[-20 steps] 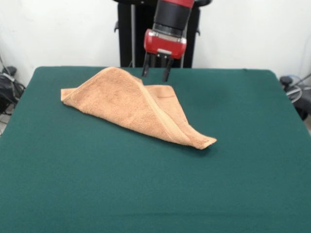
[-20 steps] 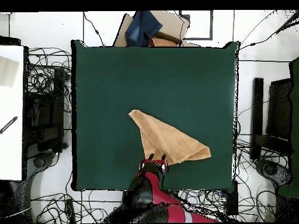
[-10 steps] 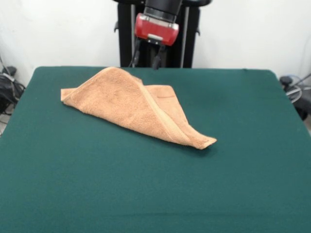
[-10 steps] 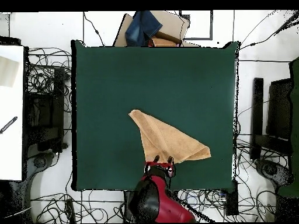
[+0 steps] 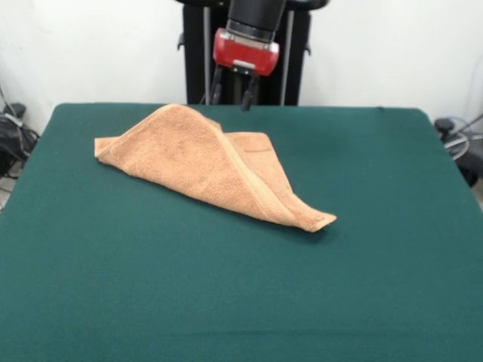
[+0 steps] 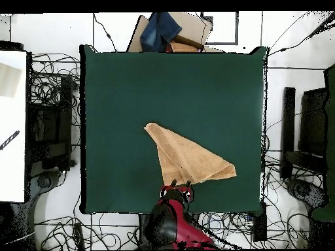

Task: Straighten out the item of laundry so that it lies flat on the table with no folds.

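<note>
The item of laundry (image 5: pixel 211 166), a peach-orange towel, lies folded over on itself in a rough triangle on the dark green table (image 5: pixel 226 302). One flap rises in a ridge along the fold and a corner points toward the front right. In the overhead view the towel (image 6: pixel 186 157) sits a little toward the robot's side of the table (image 6: pixel 131 98). My gripper (image 5: pixel 231 92) hangs open above the table's far edge, just behind the towel's peak and clear of it, holding nothing. From above the gripper (image 6: pixel 180 185) is at the towel's near edge.
Cables and stands crowd the floor on both sides of the table (image 6: pixel 52 131). A cardboard box with blue cloth (image 6: pixel 163 31) sits past the table's far edge. A white surface (image 6: pixel 13 124) lies at the left.
The gripper rose and drew back from the towel's peak to the table's far edge, then shifted slightly to the right in the front view and lower. The towel has not moved.
</note>
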Controlling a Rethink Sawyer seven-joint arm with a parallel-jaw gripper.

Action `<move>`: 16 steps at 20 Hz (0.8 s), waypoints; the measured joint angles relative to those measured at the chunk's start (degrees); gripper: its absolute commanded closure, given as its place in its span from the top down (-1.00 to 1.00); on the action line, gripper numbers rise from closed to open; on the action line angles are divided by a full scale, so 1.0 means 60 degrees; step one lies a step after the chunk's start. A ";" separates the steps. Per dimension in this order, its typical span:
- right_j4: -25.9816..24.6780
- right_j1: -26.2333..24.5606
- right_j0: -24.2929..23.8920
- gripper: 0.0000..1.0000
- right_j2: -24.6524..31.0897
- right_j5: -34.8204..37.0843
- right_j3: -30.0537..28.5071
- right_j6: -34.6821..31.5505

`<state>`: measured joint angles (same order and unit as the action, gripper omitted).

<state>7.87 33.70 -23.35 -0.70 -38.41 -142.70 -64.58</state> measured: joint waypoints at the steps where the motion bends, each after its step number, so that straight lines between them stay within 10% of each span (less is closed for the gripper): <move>1: 0.0000 -0.0036 0.0023 1.00 -0.0008 -0.0024 0.0000 0.0000; 16: -0.0004 -0.0968 0.0163 1.00 -0.0018 -0.0152 0.0399 0.0000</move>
<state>7.84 27.89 -22.37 -0.81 -39.32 -140.30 -64.58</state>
